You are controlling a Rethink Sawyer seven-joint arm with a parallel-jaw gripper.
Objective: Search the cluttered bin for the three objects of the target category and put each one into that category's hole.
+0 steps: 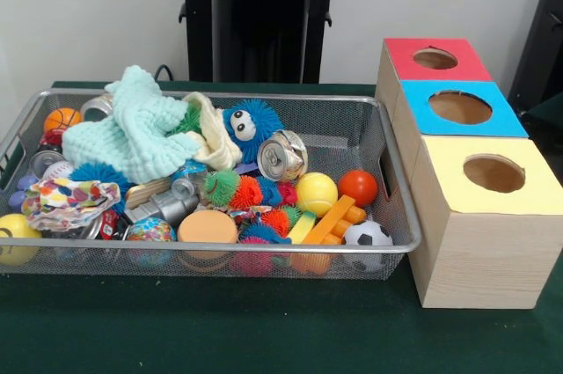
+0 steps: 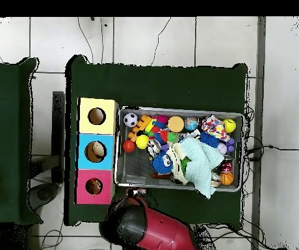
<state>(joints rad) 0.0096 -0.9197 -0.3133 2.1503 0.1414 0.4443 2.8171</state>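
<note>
arm was drawn back at the pedestal side, only its red and black body showing at the bottom of the overhead view; the gripper was clenched, but can't tell whether it was carrying anything. the bin [image 1: 378,249] sat mid-table, packed: mint knitted cloth [image 1: 141,132] heaped over the far left part, blue fuzzy toy with eyes [image 1: 249,125] beside it, crushed can [image 1: 282,155] near the middle, yellow ball [image 1: 316,193], red ball [image 1: 358,187] and soccer ball [image 1: 367,236] toward the box end, spiky toys and orange blocks between them. three wooden boxes stood in a row just beside the bin's short end; each had a hole [image 1: 435,58] in its top, the red-topped box the one nearest the robot, with blue and yellow tops next along. overhead showed something already inside the red hole [image 2: 94,186] and the blue one, can't tell what. judged: search step, between picks. next move called for reaching in over the rim, choosing an exposed target item rather than one under the cloth, then carrying it to the red top.
</note>
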